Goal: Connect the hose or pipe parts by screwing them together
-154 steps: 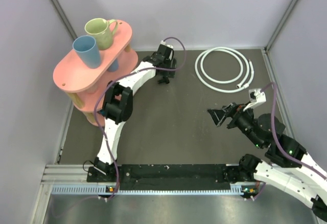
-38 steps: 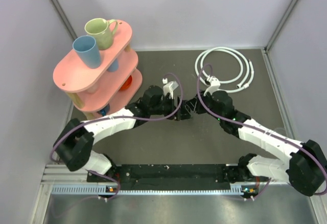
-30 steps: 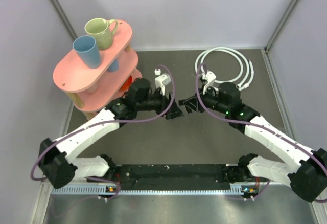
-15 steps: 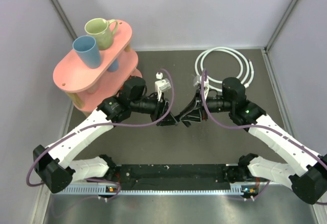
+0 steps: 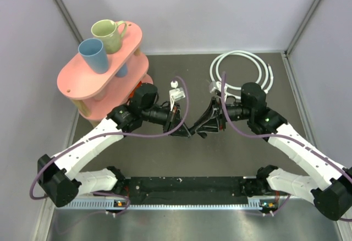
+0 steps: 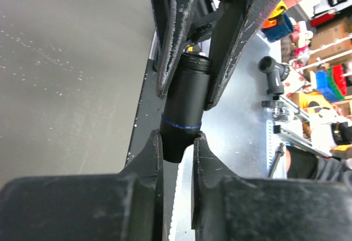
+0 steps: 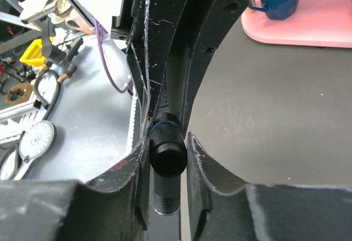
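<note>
**Black connector clamped between both claws, hose lying apart**

The black connector [image 6: 184, 95] hangs in the air above the middle of the dark surface [image 5: 165, 158], gripped from both sides. In the left wrist view it looks like a short dark tube with a thin blue ring around it and a threaded collar at the far end. The left claw [image 6: 179, 142] is clenched on the plain end, one finger pressed to each side. The right claw [image 7: 168, 147] is clenched on the same part near its threaded tip, which pokes out toward that camera below a round black stub. Each wrist view shows the other claw's scuffed fingers reaching in from the top of the picture and closing on the connector, so the two claws meet nose to nose.

From above, both arms bend inward and their tips touch at the centre, with purple cables [image 5: 181, 89] looping over the wrists. The white hose [image 5: 240, 54] lies coiled in loops at the far right of the surface, well apart from the claws, and neither claw touches it. At the far left stands a pink stand [image 5: 74, 81] of stacked shelves, carrying a blue cup [image 5: 92, 55] and a green mug [image 5: 108, 34] on its top level
</note>
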Available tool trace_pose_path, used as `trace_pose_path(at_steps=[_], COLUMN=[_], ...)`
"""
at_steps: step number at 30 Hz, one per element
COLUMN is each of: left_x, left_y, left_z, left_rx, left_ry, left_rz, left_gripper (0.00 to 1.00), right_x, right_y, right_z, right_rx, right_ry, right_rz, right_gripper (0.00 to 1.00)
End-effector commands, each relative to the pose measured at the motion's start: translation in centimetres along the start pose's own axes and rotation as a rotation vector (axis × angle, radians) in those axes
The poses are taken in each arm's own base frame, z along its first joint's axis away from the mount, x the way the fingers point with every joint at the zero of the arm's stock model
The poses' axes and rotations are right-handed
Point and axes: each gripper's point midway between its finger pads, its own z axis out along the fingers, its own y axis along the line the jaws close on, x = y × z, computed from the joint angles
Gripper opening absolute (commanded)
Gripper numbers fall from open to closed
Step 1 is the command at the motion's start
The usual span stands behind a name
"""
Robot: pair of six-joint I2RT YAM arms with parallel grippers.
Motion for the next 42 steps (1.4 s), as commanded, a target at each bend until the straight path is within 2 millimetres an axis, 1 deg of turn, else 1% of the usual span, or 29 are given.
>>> trace_pose_path(at_steps=[1, 2, 3, 4, 6, 7, 10, 15, 17, 18, 23, 24, 26, 27, 28, 32, 33, 34, 35, 36, 37, 38, 39, 41, 42], left_x=[-2.6, -3.1, -3.4, -3.7, -4.2, -4.2, -4.5, -4.4, -4.3, -4.3, -4.4, -4.4, -4.4, -4.4, -4.5, -5.1, -5.4, -6.1, -6.1, -6.1, -6.7, -6.6, -6.4, -6.5, -6.3], left_y=[-0.9, -1.2, -1.0, -1.0, -1.0, -0.9, -1.0, -1.3, -1.6, -1.8, -2.4, -2.3, -2.3, -2.2, -2.2, -1.2, -1.2, -1.4, -1.3, -1.7, -1.8, -1.8, -1.7, -1.2, -1.1], left_z=[0.6, 0.5, 0.4, 0.3, 0.1, 0.0, -0.2, -0.3, -0.5, -0.5, -0.6, -0.6, -0.5, -0.5, -0.5, -0.7, -0.7, -0.8, -0.8, -0.7, -0.5, -0.4, -0.3, 0.2, 0.3], left_rx=[0.063, 0.062, 0.048, 0.038, 0.02, 0.013, 0.009, 0.019, 0.033, 0.042, 0.065, 0.063, 0.064, 0.063, 0.06, -0.008, -0.016, -0.018, -0.023, -0.003, 0.005, 0.015, 0.017, 0.016, 0.015], left_ry=[-0.079, -0.088, -0.098, -0.108, -0.13, -0.132, -0.147, -0.15, -0.152, -0.152, -0.164, -0.166, -0.163, -0.164, -0.168, -0.187, -0.188, -0.191, -0.176, -0.16, -0.153, -0.137, -0.115, -0.098, -0.086], left_rz=[0.032, 0.038, 0.04, 0.052, 0.067, 0.065, 0.065, 0.066, 0.067, 0.063, 0.066, 0.059, 0.053, 0.049, 0.045, 0.044, 0.067, 0.081, 0.075, 0.088, 0.094, 0.088, 0.074, 0.056, 0.042], left_gripper=[0.0, 0.0, 0.0, 0.0, 0.0, 0.0, 0.0, 0.0, 0.0, 0.0, 0.0, 0.0, 0.0, 0.0, 0.0, 0.63, 0.66, 0.68, 0.69, 0.69, 0.68, 0.67, 0.65, 0.63, 0.6], right_x=[-2.8, -2.5, -2.1, -1.8, -0.7, -0.6, 0.1, 1.3, 1.6, 1.6, 1.5, 1.6, 1.5, 1.2, 1.2, 0.9, 1.0, 1.3, 1.4, 1.4, 1.5, 1.4, 1.5, 1.3, 1.4], right_y=[-0.2, -0.2, -0.4, -0.4, -0.5, -0.1, -0.1, -1.1, -1.2, -1.3, -1.5, -1.5, -1.7, -1.4, -1.2, -0.3, -0.3, -0.4, -0.5, -0.5, -0.7, -0.8, -0.9, -0.7, -0.8], right_z=[-0.4, -0.4, -0.4, -0.5, -0.8, -1.1, -1.5, -2.0, -1.9, -1.9, -1.9, -1.9, -2.0, -2.1, -2.1, -2.0, -1.9, -1.8, -1.7, -1.7, -1.6, -1.5, -1.5, -1.4, -1.4], right_rx=[0.052, 0.055, 0.065, 0.073, 0.087, 0.087, 0.116, 0.172, 0.17, 0.173, 0.179, 0.179, 0.189, 0.187, 0.179, 0.138, 0.128, 0.12, 0.119, 0.119, 0.121, 0.125, 0.125, 0.114, 0.114], right_ry=[-0.065, -0.059, -0.049, -0.043, -0.021, -0.023, -0.024, -0.008, -0.001, 0.0, -0.004, -0.002, -0.009, -0.02, -0.023, -0.028, -0.023, -0.012, -0.004, 0.001, 0.009, 0.01, 0.015, 0.015, 0.017], right_rz=[-0.056, -0.052, -0.047, -0.045, -0.036, -0.042, -0.041, -0.089, -0.096, -0.104, -0.116, -0.115, -0.122, -0.135, -0.139, -0.138, -0.135, -0.117, -0.109, -0.1, -0.09, -0.09, -0.087, -0.092, -0.085], right_gripper=[0.35, 0.39, 0.47, 0.58, 0.64, 0.66, 0.66, 0.65, 0.62, 0.58, 0.49, 0.33, 0.16, 0.0, 0.0, 0.0, 0.0, 0.0, 0.0, 0.0, 0.0, 0.0, 0.0, 0.0, 0.0])
